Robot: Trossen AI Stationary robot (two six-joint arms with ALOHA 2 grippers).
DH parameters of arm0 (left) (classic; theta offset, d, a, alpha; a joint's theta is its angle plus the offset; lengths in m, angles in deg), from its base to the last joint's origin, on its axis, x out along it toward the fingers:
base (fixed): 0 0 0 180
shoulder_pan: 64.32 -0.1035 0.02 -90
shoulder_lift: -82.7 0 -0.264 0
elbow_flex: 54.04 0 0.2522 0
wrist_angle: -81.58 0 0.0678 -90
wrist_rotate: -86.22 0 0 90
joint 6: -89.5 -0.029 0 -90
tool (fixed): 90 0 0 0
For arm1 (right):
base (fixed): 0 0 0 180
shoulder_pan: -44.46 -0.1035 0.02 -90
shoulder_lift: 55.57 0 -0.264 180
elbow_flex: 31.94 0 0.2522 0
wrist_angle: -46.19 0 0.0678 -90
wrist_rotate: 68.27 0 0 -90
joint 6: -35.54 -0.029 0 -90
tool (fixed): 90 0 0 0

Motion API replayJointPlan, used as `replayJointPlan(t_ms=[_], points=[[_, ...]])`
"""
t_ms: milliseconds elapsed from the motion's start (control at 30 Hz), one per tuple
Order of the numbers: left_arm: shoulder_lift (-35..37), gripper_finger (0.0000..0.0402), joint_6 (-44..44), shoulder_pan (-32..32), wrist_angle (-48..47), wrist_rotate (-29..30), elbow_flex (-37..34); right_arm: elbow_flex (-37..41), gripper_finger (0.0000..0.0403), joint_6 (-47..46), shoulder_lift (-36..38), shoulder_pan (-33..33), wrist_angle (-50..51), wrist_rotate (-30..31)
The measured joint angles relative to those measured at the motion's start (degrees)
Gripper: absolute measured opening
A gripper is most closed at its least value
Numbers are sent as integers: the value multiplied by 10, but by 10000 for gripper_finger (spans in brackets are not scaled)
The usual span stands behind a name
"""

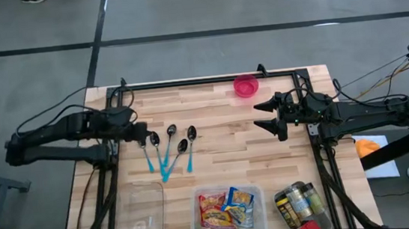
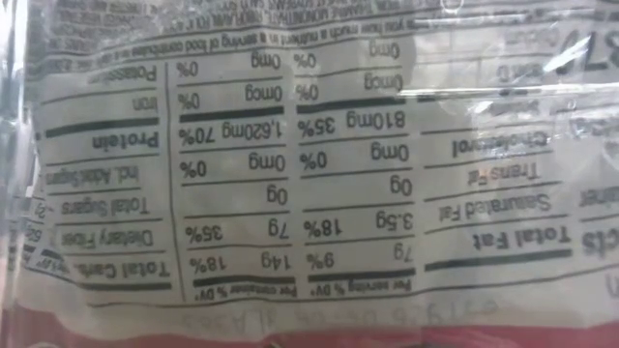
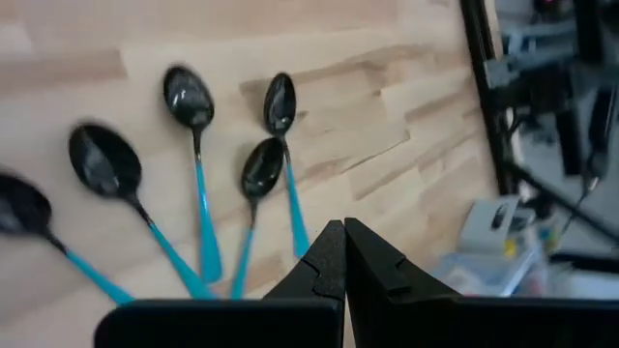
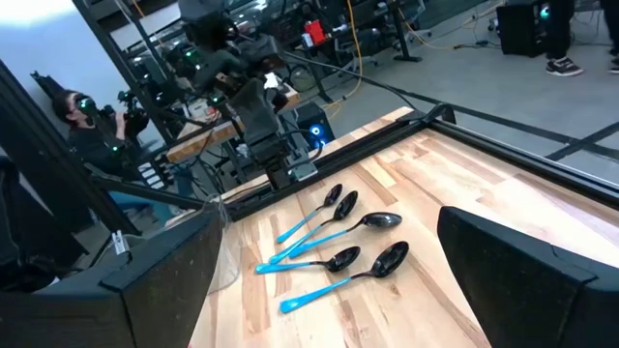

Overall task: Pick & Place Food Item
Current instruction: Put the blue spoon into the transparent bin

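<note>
Five spoons point(image 1: 169, 149) mid-table, left fingers point(image 3: 329, 266) closed, right point(image 1: 269, 116) apart

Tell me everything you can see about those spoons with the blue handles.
Five spoons lie flat on the wooden table, between the two arms. Each has a shiny black bowl and a thin turquoise handle that looks like plastic. The bowls fan out apart while the handles run together toward one spot, some crossing or touching. Nothing grips them; the left gripper, shut, hovers well above their left end.

Wooden table point(image 1: 220, 120) with spoons point(image 1: 170, 149), pink bowl point(image 1: 245, 86), containers point(image 1: 227, 211)
</note>
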Motion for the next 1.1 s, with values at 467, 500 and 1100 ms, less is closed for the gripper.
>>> replayJointPlan(t_ms=[467, 500, 1100], points=[[-6, 0, 167, -37, -116, 20, -1, 0, 381, 0, 0, 0, 0, 0], [-7, 0, 176, -37, -123, 23, -1, 0, 381, 0, 0, 0, 0, 0], [-154, 155, 201, -50, -150, -22, -2, 0, 381, 0, 0, 0, 0, 0]])
